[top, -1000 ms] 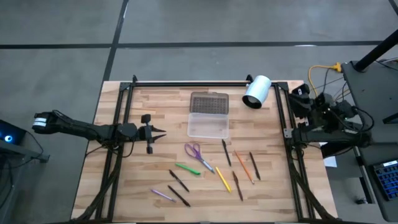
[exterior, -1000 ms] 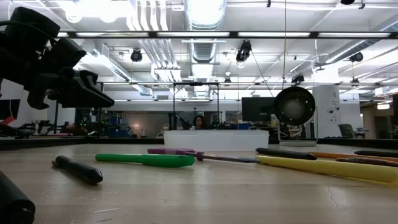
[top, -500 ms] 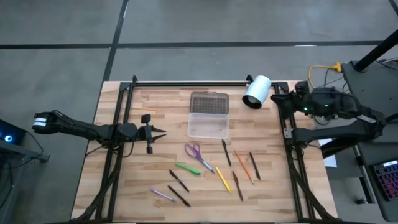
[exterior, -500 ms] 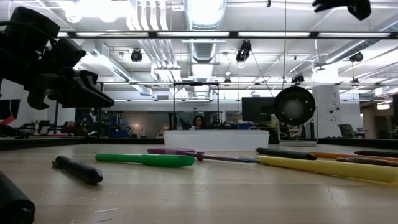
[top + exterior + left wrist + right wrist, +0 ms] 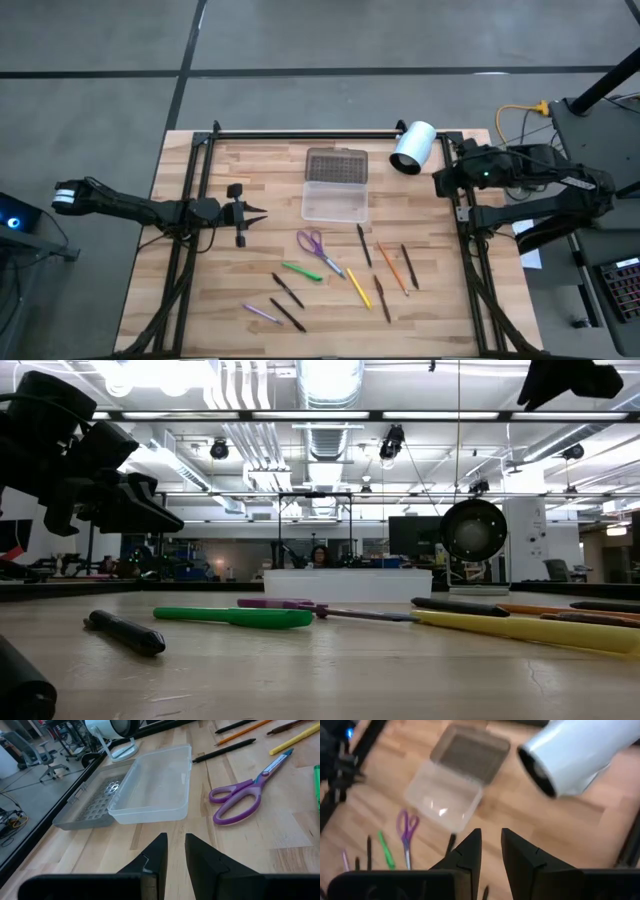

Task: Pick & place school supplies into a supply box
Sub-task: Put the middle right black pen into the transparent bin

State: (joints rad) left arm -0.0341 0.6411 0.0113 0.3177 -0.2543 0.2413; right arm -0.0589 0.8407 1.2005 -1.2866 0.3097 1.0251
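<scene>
The supply box (image 5: 335, 200) lies open at mid-table, clear tray toward me and dotted grey lid (image 5: 337, 163) flat behind it. Nearer me, purple scissors (image 5: 312, 243), a green pen (image 5: 301, 271), a yellow one (image 5: 358, 287), an orange one (image 5: 392, 267) and several dark ones lie flat on the wood. My left gripper (image 5: 262, 212) hovers low at the left, pointing at the box (image 5: 155, 785), its fingers a narrow gap apart and holding nothing. My right gripper (image 5: 440, 183) hangs high over the right rail, tilted down toward the box (image 5: 445, 795), also narrowly open and holding nothing.
A white cylinder (image 5: 414, 147) lies at the far right, just beside my right gripper. Black frame rails (image 5: 190, 250) run along the table's left, right and far sides. Bare wood lies between my left gripper and the box.
My right arm has unfolded from beyond the table's right edge. Its gripper has swung toward the table's left, sunk, rolled and tipped from pointing upward to slanting down at the table. My left arm has kept still, and nothing on the table has moved.
</scene>
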